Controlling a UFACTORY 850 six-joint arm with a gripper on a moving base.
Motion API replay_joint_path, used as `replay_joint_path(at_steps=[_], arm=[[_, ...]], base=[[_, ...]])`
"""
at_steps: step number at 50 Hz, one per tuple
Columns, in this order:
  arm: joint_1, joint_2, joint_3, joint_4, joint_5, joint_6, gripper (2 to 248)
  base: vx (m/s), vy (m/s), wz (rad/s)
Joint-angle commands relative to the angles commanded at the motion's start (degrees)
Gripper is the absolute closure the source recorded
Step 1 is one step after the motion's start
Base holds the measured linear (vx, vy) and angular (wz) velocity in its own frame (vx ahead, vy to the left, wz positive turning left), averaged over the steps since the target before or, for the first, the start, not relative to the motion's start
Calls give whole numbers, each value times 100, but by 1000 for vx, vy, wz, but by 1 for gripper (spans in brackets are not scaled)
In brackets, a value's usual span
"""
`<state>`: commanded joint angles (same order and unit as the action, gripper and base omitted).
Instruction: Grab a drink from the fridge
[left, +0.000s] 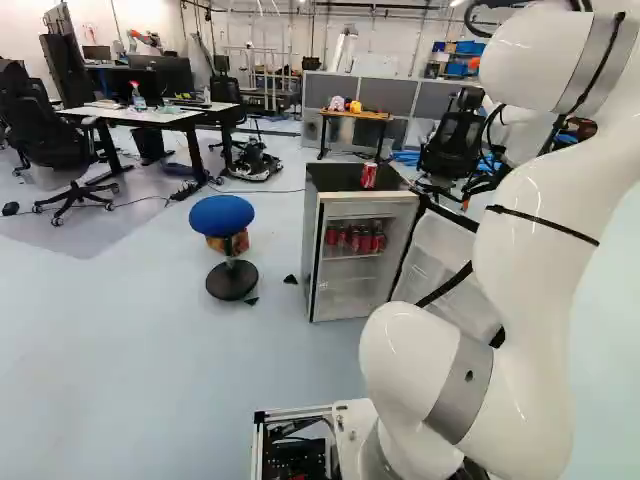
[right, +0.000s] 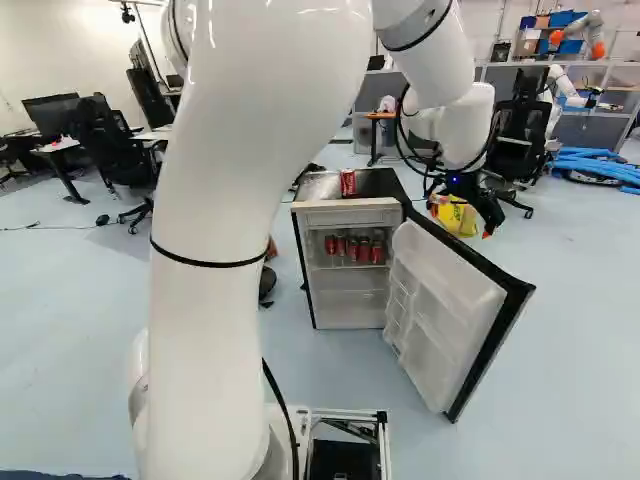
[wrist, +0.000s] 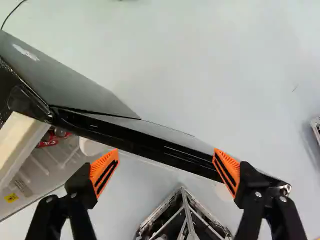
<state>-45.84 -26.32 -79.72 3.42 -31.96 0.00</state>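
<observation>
In the right base view my gripper hangs above and behind the fridge door, which stands wide open. Seen from the wrist, the gripper is open, and the door's black top edge runs below and between its spread orange-padded fingers, with no grip on it. The small fridge has red cans lined up on its upper shelf. One more red can stands upright on its black top. Part of the cans shows beside the door hinge in the wrist view.
A blue stool stands left of the fridge in the left base view. Beyond are desks, office chairs and a small orange table. A yellow bag lies behind the door; another robot is farther back.
</observation>
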Motion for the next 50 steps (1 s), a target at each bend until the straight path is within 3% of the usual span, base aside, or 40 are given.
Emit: replay_joint_path(at_steps=[21,50], arm=[[-233,-378,-512,606,-306,0,3],[-539,-882,-1216,677,-518,0,3]], base=[[0,0,0],[0,0,0]])
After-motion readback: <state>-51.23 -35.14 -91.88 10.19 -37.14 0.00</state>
